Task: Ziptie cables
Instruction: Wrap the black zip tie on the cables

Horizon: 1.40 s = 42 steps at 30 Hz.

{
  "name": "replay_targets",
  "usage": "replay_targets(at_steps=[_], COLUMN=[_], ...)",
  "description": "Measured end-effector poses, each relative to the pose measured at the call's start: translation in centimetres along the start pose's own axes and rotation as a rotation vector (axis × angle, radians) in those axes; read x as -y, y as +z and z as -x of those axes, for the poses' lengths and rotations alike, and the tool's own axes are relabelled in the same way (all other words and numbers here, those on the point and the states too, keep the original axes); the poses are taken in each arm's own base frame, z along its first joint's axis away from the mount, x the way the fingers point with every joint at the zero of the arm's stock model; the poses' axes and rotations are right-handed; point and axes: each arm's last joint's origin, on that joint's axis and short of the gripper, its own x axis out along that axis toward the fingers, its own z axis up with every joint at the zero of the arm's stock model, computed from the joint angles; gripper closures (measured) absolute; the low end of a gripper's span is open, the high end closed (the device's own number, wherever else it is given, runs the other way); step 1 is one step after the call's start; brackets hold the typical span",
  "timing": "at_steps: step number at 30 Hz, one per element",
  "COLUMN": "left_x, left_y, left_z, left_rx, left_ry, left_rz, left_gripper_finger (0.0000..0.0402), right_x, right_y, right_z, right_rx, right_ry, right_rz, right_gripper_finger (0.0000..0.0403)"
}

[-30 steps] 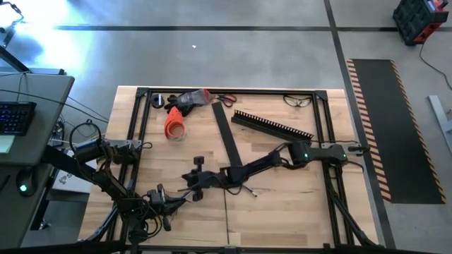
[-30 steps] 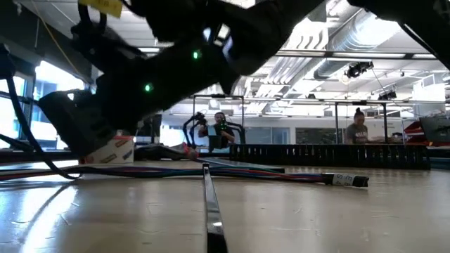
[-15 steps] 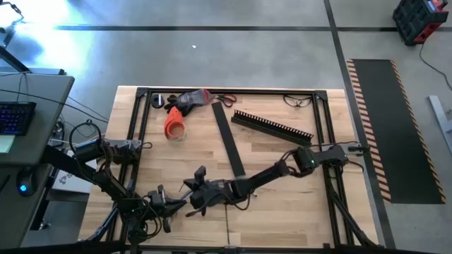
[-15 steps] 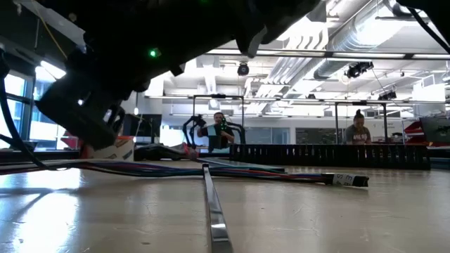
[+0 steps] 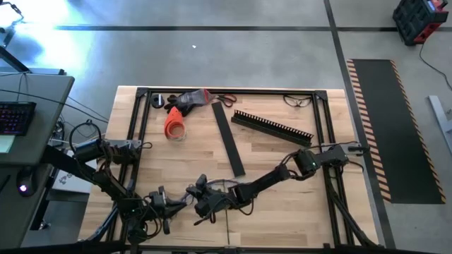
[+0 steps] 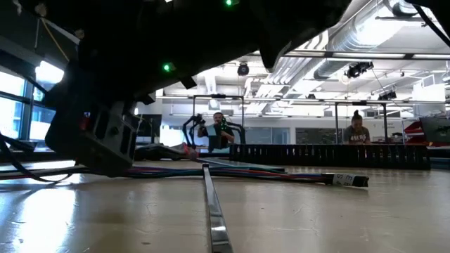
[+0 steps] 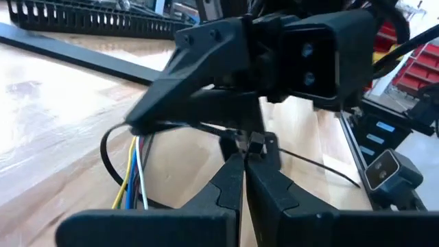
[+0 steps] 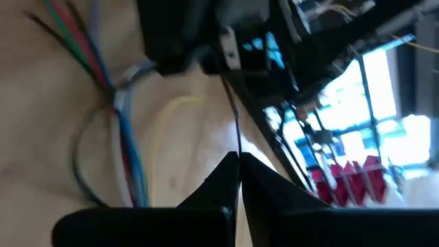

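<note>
The cables (image 8: 121, 113) are a bunch of thin coloured wires lying on the wooden table near its front, also seen as cables (image 7: 134, 173) and cables (image 6: 281, 174). A thin black ziptie (image 8: 232, 110) runs between my two grippers, and a black loop (image 7: 103, 152) of it curves round the wires. My left gripper (image 7: 242, 156) and my right gripper (image 8: 238, 159) are both shut on it. In the high view the left gripper (image 5: 183, 203) and the right gripper (image 5: 200, 204) stand close together, tip to tip, low over the table. My left gripper pinches a small black piece of the ziptie (image 7: 251, 143) between its two fingertips, nearly level, just above the table. A thin strand leads away from it. My right gripper pinches the ziptie's thin strand (image 8: 236, 147) at its fingertips, coming from the table's right. The strand runs straight from there toward the left gripper.
A long black slotted channel (image 5: 272, 125) and a flat black strip (image 5: 229, 141) lie behind the grippers. An orange tool (image 5: 174, 125), scissors (image 5: 224, 99) and glasses (image 5: 298, 101) sit along the far edge. People stand in the room beyond.
My right gripper has moved toward the table's near edge, closer to the left gripper, and has rolled about its own axis while staying shut. The cable bunch lies where it was. My left gripper has kept its place.
</note>
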Motion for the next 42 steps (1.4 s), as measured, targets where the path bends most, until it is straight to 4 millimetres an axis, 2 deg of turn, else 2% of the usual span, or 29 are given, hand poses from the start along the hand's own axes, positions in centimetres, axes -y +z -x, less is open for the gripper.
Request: replay_targets(at_steps=[18,27,42], left_x=[0.1,0.1,0.3], left_y=[0.0,-0.1,0.0], left_z=[-0.1,-0.1,0.0], left_rx=[-0.017,-0.063,-0.112], left_ry=[-0.006,-0.024,-0.051], left_rz=[0.007,0.007,-0.024], left_gripper_finger=[0.0402,0.0402,0.0402], right_x=[0.1,1.0,0.3], right_y=[0.4,-0.7,-0.1], right_z=[0.0,-1.0,-0.5], right_rx=[0.119,0.086,0.130], right_ry=[0.056,0.042,0.081], right_rz=[0.010,0.005,0.068], right_gripper_finger=[0.0403,0.0403,0.0403])
